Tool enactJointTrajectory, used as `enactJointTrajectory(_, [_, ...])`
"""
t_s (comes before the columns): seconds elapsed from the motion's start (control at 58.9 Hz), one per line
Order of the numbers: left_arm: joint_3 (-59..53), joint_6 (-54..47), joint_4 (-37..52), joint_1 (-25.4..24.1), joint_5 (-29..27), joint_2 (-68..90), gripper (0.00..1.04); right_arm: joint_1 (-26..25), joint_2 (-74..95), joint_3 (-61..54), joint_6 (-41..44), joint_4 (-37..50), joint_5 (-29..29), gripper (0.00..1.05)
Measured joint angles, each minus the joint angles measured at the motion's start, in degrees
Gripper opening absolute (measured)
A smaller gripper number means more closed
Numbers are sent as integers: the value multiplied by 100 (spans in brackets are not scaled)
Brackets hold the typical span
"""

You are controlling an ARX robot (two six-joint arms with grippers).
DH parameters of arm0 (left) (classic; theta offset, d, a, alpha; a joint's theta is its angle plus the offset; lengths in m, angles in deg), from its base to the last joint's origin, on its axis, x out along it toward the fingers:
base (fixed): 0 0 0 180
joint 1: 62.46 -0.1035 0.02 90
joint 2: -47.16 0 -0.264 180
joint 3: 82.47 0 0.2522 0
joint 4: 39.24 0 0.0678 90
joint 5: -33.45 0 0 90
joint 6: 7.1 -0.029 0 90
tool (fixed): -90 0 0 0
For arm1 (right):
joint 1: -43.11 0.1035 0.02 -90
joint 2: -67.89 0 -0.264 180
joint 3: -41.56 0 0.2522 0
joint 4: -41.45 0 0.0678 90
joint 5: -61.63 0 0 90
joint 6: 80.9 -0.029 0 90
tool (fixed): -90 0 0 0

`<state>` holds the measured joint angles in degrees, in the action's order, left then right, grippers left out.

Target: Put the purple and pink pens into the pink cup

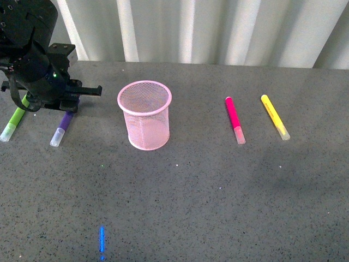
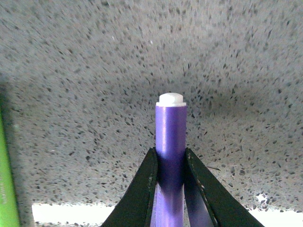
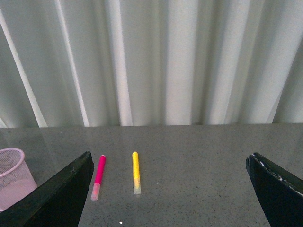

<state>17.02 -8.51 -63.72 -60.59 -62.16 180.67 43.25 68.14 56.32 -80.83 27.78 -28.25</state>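
Left gripper (image 2: 170, 153) down at the table's (image 1: 218, 191) left side, fingers (image 2: 142, 189) pressed against both sides of the purple pen's (image 2: 170, 127) barrel, clamped on it. The pen lies flat on the table, clear cap toward me. Lime-green marker (image 1: 13, 123) lies just beside it, further left. Pink cup (image 1: 147, 128) stands upright right of the purple pen, apart from it, nothing visible inside. Pink pen (image 1: 234, 118) lies flat, well right of the cup; yellow marker (image 1: 274, 116) beyond it. Right gripper (image 3: 169, 163) is held above the table, fingers spread wide, holding nothing.
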Motion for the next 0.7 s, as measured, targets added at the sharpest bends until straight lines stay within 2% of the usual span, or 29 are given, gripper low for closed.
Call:
enactJointTrajectory(0.187, [-271,74,734,-11,-22,-636,13,0,0,0,0,0,0,98])
enactJointTrajectory(0.272, [-509,304,1397,-2,125,-1141,13,0,0,0,0,0,0,98])
enactJointTrajectory(0.374, [-1034,756,2457,61,243,-1869,13,0,0,0,0,0,-2,98])
enactJointTrajectory(0.476, [-1744,1073,3748,262,105,-2507,13,0,0,0,0,0,0,98])
enactJointTrajectory(0.595, [-2756,1462,5418,686,94,-2953,13,0,0,0,0,0,0,98])
enactJointTrajectory(0.697, [-3539,1657,6474,1196,-345,-2942,13,0,0,0,0,0,-2,98])
